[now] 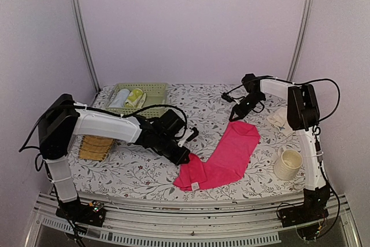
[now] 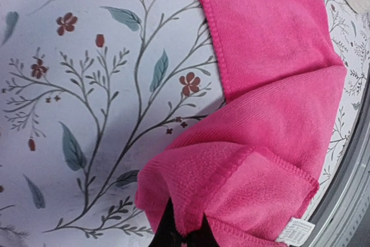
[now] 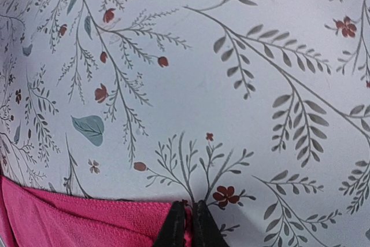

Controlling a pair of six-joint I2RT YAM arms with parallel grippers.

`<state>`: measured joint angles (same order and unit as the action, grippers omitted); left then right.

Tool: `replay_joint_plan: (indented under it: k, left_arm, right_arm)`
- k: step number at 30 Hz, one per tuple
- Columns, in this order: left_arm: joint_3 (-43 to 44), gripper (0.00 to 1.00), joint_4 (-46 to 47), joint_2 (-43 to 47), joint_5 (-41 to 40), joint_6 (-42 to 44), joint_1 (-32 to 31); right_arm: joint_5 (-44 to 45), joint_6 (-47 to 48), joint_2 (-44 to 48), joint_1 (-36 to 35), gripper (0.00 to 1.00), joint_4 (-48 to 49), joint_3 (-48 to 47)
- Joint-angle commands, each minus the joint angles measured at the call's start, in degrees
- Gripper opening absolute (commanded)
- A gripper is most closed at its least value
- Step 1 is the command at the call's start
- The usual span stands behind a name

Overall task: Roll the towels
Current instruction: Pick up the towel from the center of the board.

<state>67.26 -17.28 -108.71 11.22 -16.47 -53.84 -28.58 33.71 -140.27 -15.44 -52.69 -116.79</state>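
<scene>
Pink towel [image 1: 222,154], long axis diagonal, tagged end near-left

Robot lab test cell, you can tell: plain lilac walls [image 1: 191,21], bare metal frame poles [image 1: 82,27] beyond your fingers [image 3: 172,229]; aluminium rail [image 1: 191,232], bolted arm bases [image 1: 81,212] behind them; floral-cloth worktop [image 1: 202,99] beneath; staged mug [image 1: 287,164], basket [image 1: 155,92] alongside.
</scene>
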Motion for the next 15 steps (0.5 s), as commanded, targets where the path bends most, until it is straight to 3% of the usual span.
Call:
replay_joint_plan:
  k: [1,6,9,12,15]
  left_arm:
    - [2.6,0.00,-3.1,8.4,-8.5,5.7,3.4]
    - [5.1,0.00,-5.8,19.3,-13.5,11.8,4.5]
    - [1.6,0.00,-5.2,25.8,-14.4,12.2,4.3]
    - [-6.6,0.00,-2.3,31.0,-7.0,12.1,2.5]
    - [-13.2,0.00,-3.2,30.7,-1.3,11.4,-2.4]
  right_arm:
    - [-0.7,-0.7,0.9,-0.2,0.02,-3.7,-7.6]
    - [0.8,-2.6,10.9,-0.2,0.02,-2.7,-10.4]
    - [0.1,-4.3,17.8,0.7,0.02,0.0,-7.7]
    - [-4.0,-7.5,25.7,2.6,0.02,5.2,2.0]
    - [-5.4,-9.5,32.3,3.0,0.02,11.3,16.6]
